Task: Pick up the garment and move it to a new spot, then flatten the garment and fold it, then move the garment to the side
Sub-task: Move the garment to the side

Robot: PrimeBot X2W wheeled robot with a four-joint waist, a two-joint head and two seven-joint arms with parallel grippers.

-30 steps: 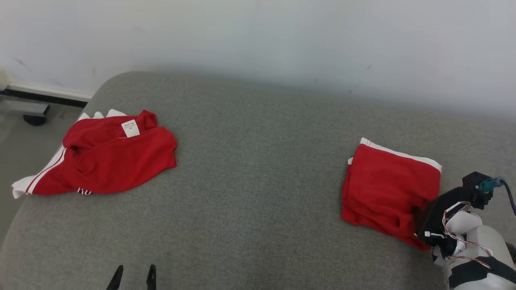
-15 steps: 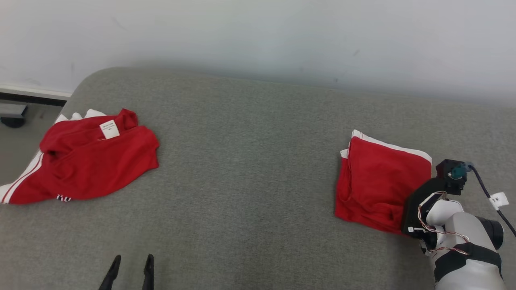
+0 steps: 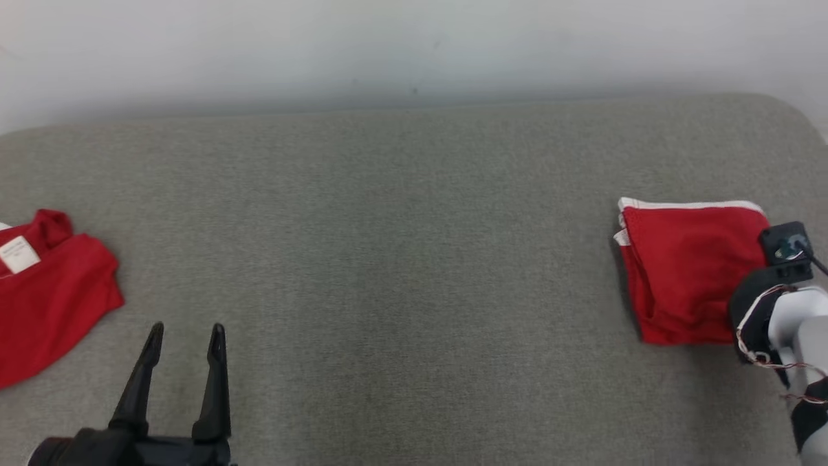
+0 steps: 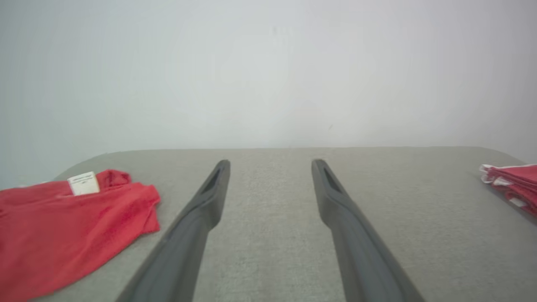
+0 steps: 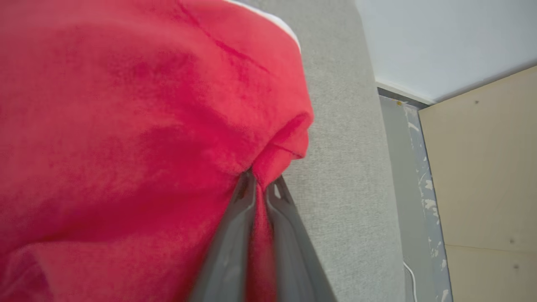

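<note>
R end effector [image 5: 260, 182]: fingers together, clamped on a pinch of red cloth at the edge of the folded garment [image 5: 147, 126]. The fabric bunches up into a small peak right at the tips. In head view the fingers themselves are hidden behind the R wrist [image 3: 773, 304], which sits at the garment's 4 o'clock corner.

L end effector [image 3: 186, 330]: fingers well apart, holding nothing, touching nothing. It hangs over bare grey fabric surface [image 3: 401, 259] at approx 7 o'clock in head view.

Folded garment [image 3: 692, 272]: red w/ white trim along its far edge, lying on the surface at 3 o'clock, near the surface's rounded R end. A second red garment [image 3: 52, 304], crumpled, w/ a white label [image 3: 18, 254], lies at 9 o'clock, cut off by the frame edge, well apart from the folded one.

Vs 1 s ago: the whole head pic has swung toward the R, so the camera moved. The crumpled garment has slid to the frame edge and more of the L end effector shows. R fingers were wide then and are now pinched shut on the cloth. The R wrist is at the same corner of the folded garment.
</note>
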